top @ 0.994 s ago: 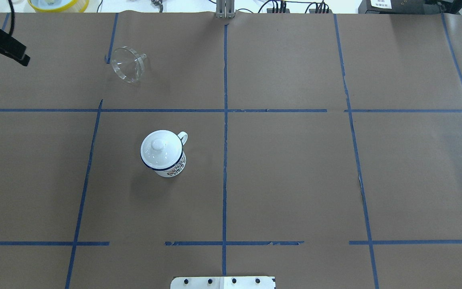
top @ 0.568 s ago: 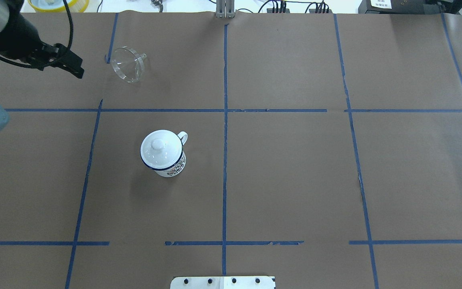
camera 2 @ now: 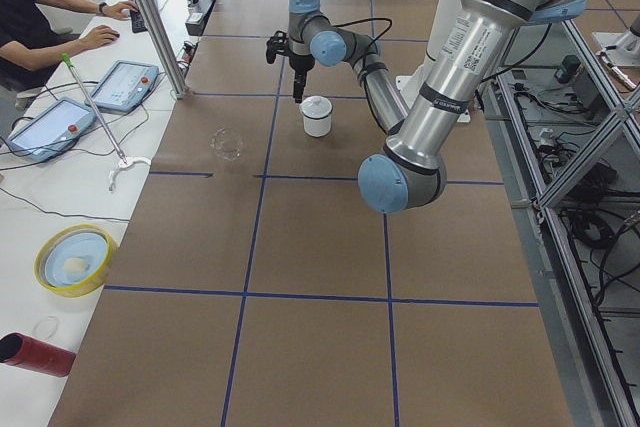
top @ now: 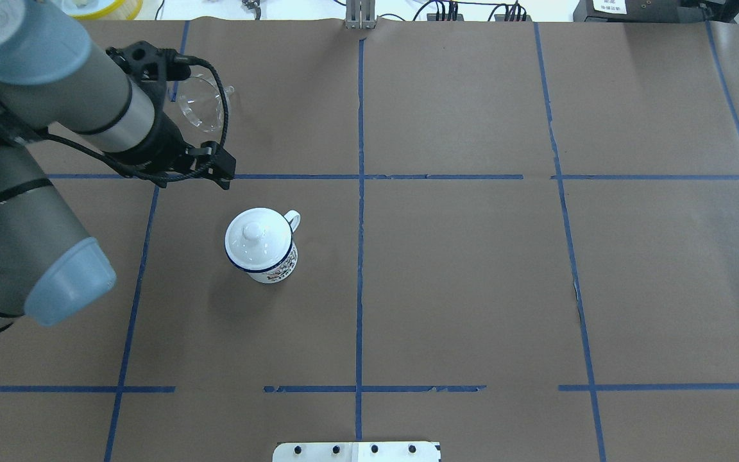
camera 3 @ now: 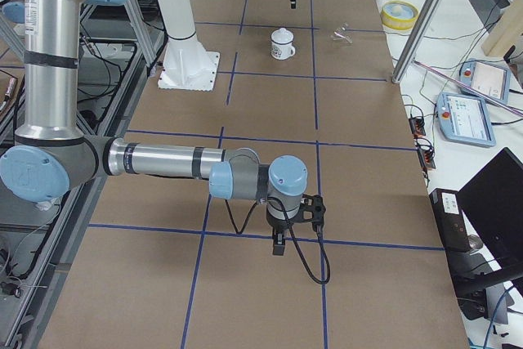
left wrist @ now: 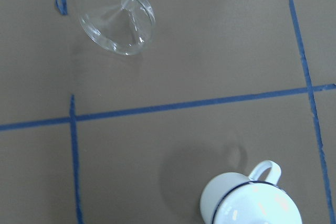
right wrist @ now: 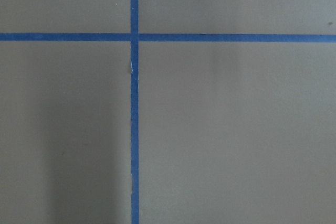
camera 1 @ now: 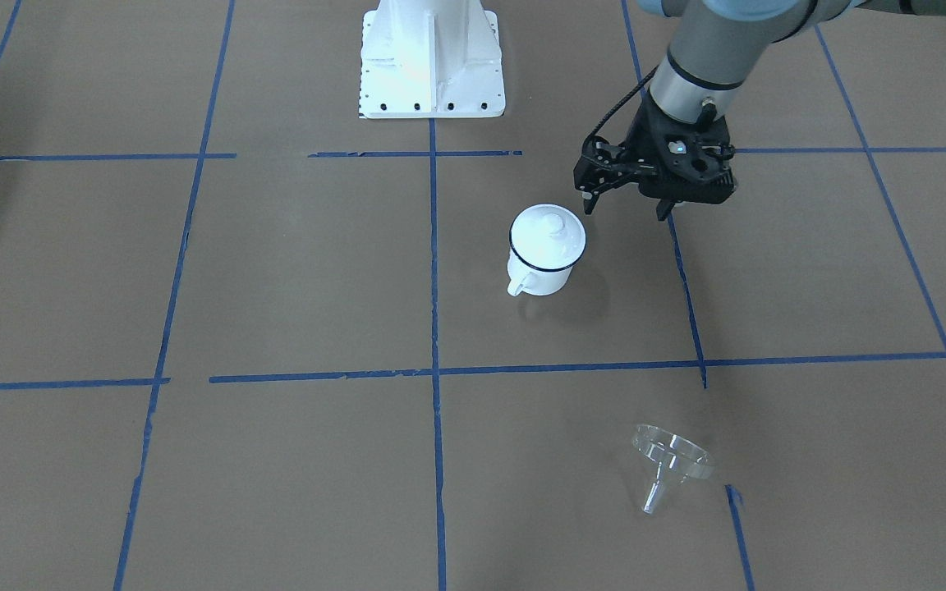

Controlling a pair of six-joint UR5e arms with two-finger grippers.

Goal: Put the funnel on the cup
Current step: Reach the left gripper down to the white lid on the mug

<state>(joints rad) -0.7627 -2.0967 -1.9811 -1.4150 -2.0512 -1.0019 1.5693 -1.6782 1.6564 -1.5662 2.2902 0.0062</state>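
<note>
With our left gripper (camera 1: pixel 626 209) hovering fingers apart beside the cup (camera 1: pixel 540 275), we likely need to centre on the lid (camera 1: pixel 549 231) knob and lift straight off before fetching the funnel (camera 1: pixel 674 460).

Grey arms (top: pixel 4 212) carry pale-blue caps (top: pixel 68 282) and black cables (top: pixel 219 109).

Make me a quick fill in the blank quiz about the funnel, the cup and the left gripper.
The funnel lies on its ____ on the table.
A white knobbed ____ covers the cup.
The left gripper is ____ and empty.
Missing words: side, lid, open.
</note>
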